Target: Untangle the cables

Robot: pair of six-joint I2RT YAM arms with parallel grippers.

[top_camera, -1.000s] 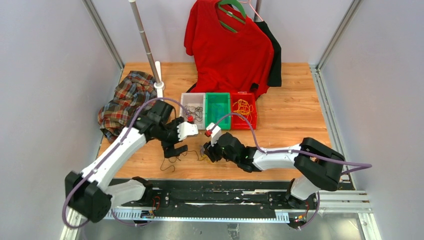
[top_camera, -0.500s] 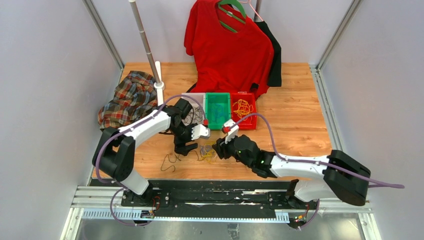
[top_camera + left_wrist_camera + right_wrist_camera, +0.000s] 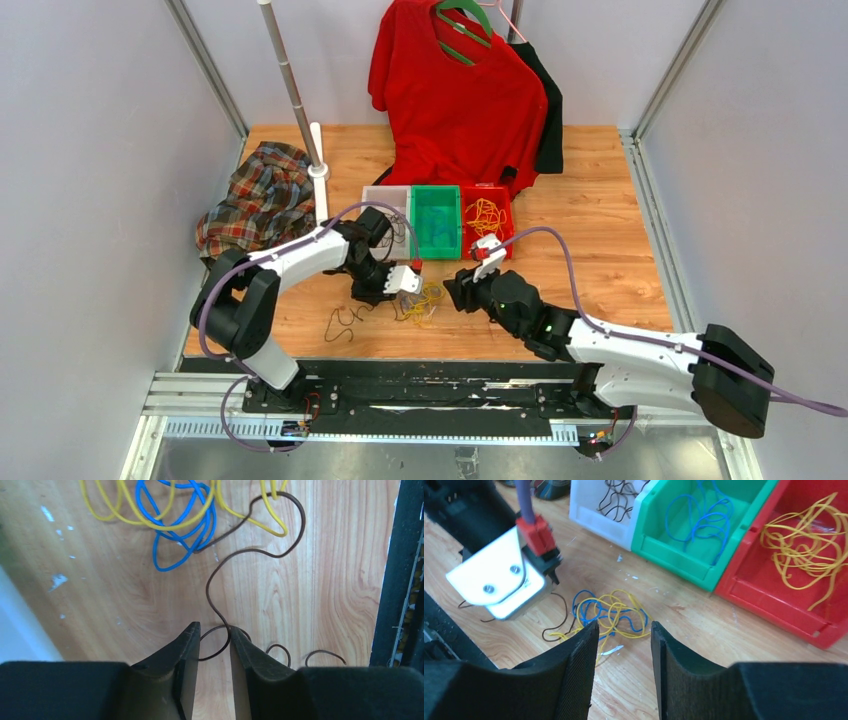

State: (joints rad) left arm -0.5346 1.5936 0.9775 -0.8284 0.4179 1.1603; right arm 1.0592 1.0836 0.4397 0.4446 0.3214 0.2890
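On worktop (image 3: 600, 230), between the two arms: cables (image 3: 420, 300) lie in one loose tangle, with yellow, blue and dark strands crossing.
Dark cable (image 3: 216, 587): trails out of the tangle to the left in open curls. Its far end runs in among the blue cable (image 3: 175, 535) and yellow cable (image 3: 240, 517). Judged the easiest strand to draw out first.
Left end effector (image 3: 212, 636): low over the worktop, jaws astride a small loop of the dark cable. A gap shows beside the wire, so it is not yet clenched on it.
Why there: a hold well away from the crossing should let the strand slide free without dragging the others (judgement).
Right end effector (image 3: 621, 630): released, nothing between the jaws. It hovers on the opposite side of the tangle, facing the yellow and blue loops, probably placed to steady or take the counter-strand.
Bins behind tangle: white bin (image 3: 594, 515) holds dark cords, green bin (image 3: 674, 555) blue, red bin (image 3: 774, 610) yellow. This suggests sorting by colour after separation.
Progress: tangle intact; some cords already binned.
Risk: thin wire may slip the jaws, and a pull may tighten the crossing at the blue loop.
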